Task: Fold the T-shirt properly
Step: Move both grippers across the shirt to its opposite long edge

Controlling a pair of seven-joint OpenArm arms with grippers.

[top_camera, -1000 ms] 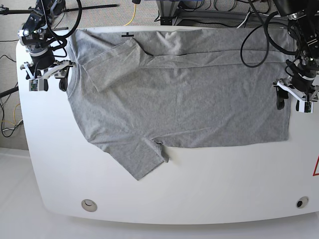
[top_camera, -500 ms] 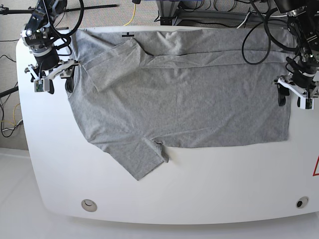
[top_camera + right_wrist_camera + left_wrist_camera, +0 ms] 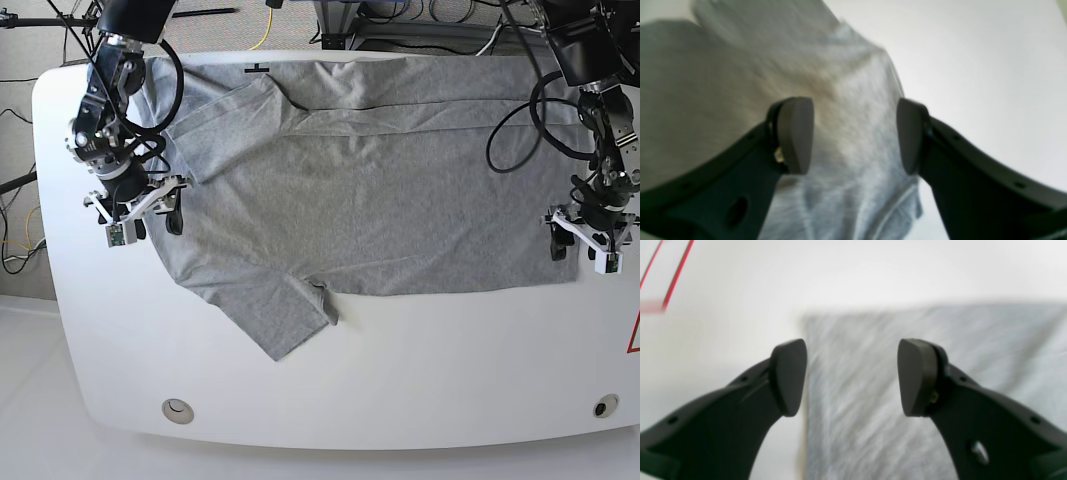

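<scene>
**Both grippers poised, jaws wide, over opposite ends of the shirt**

The grey T-shirt (image 3: 370,180) lies spread flat on the white table (image 3: 420,370), plain side up, one sleeve folded in over the body along the far edge and the other sleeve sticking out toward the near side.

The left gripper (image 3: 582,243) hangs at the hem end with its fingers (image 3: 788,376) spread wide and nothing between them; one finger sits over bare table just outside the cloth's edge, the other over the fabric, so the hem corner lies in the gap.

The right gripper (image 3: 143,210) hangs at the neck end, fingers (image 3: 796,135) equally wide and empty, with a rumpled fold of grey cloth directly beneath the gap and bare table beyond the outer finger.
</scene>
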